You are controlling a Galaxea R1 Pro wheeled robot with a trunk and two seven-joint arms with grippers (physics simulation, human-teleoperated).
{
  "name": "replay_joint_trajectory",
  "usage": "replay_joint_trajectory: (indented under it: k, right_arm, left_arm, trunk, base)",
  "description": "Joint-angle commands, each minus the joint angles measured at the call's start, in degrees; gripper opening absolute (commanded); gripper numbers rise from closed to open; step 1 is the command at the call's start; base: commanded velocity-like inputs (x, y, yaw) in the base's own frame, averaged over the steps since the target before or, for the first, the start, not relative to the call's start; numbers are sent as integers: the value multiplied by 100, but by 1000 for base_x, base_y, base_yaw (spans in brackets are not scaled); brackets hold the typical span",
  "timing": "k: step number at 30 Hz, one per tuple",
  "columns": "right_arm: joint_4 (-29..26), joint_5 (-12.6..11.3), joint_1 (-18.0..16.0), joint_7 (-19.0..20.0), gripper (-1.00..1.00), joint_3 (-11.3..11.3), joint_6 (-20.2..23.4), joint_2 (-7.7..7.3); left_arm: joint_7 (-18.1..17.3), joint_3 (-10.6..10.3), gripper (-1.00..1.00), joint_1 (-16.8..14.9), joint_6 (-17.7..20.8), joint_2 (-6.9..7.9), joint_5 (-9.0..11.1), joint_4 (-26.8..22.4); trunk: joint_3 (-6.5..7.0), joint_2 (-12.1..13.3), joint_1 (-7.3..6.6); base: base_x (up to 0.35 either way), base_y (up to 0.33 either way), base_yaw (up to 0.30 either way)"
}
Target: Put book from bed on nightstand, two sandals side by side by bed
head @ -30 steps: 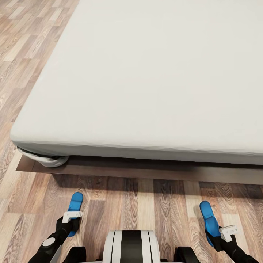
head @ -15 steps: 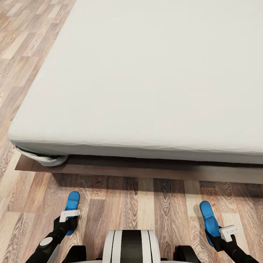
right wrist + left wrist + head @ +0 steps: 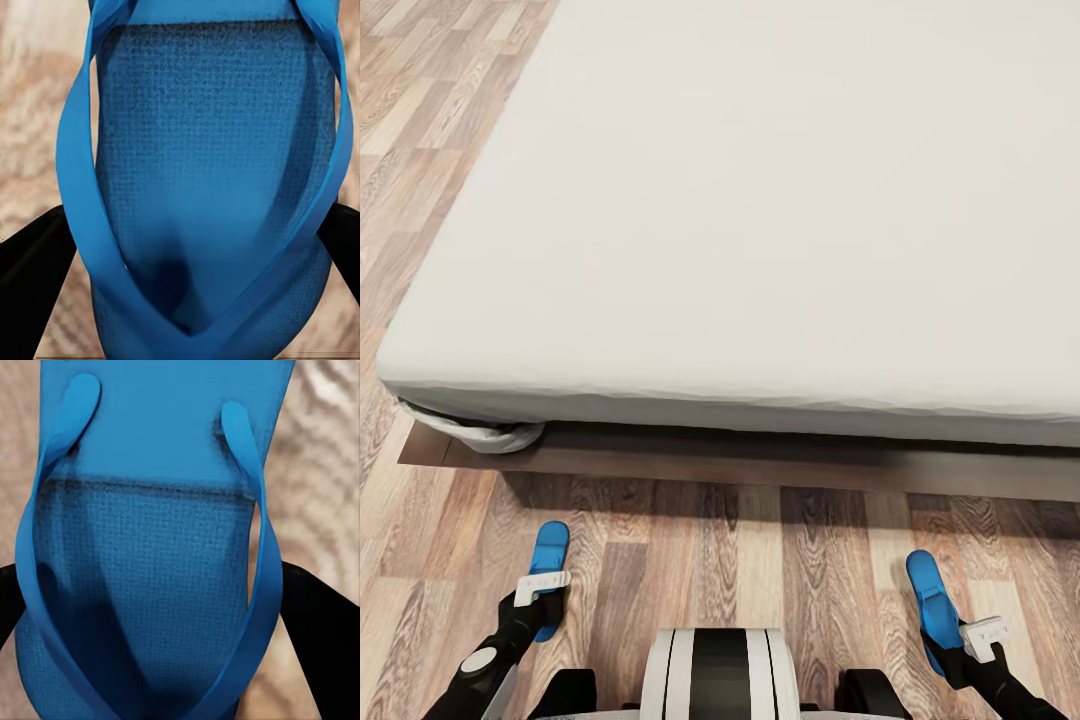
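— Biggest thing first?
— Wide bed [image 3: 780, 200] with a smooth off-white mattress, taking up most of the head view. Dark brown wooden base [image 3: 760, 462] under its near edge. Bunched sheet [image 3: 485, 436] tucked at the near left corner.

— And around it?
— Brown wood-plank floor [image 3: 760, 570], along the left side of the bed and across the strip in front of it.

— Anything of the robot?
— White and black trunk [image 3: 718, 670] low in the middle of the head view, with a dark arm on either side.

— The claws?
— Left gripper [image 3: 538, 602] clamped on the left sandal [image 3: 548, 548], bright blue, heel end pointing toward the bed. Right gripper [image 3: 952, 632] clamped on the right sandal [image 3: 926, 588], same blue, heel end also pointing toward the bed.

— Closer up?
— From the left wrist, textured blue sole and thong straps of the left sandal [image 3: 157, 547], black fingers [image 3: 324, 645] pressed at both of its sides. From the right wrist, much the same: right sandal [image 3: 210, 172] between black fingers [image 3: 30, 277].

— Where, relative to the bed?
— Both sandals over the floor near the bed's edge, well apart from each other, one either side of the trunk. Hard to tell whether touching the planks.
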Motion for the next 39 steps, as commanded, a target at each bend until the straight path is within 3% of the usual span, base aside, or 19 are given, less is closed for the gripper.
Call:
replay_joint_trajectory:
  k: [1, 37, 38, 39]
  right_arm:
    - [5, -64, -3, 29, -100, 35, -13, -3]
    - [5, -64, -3, 29, -100, 35, -14, 4]
    - [5, -64, -3, 29, -100, 35, -15, 4]
    - [5, -64, -3, 29, -100, 35, -17, 4]
  left_arm:
    - [-4, 17, -100, 3, -14, 3, 55, 57]
    - [-13, 129, -100, 3, -14, 3, 55, 49]
    - [-13, 129, 100, 3, -14, 3, 55, 49]
    - [-13, 129, 100, 3, -14, 3, 55, 49]
  trunk:
    - [-4, -1, 1]
    - [-4, -1, 1]
    - [-4, -1, 1]
    - [-4, -1, 1]
  base:
    - [0, 0, 0]
    - [0, 0, 0]
    - [0, 0, 0]
    - [0, 0, 0]
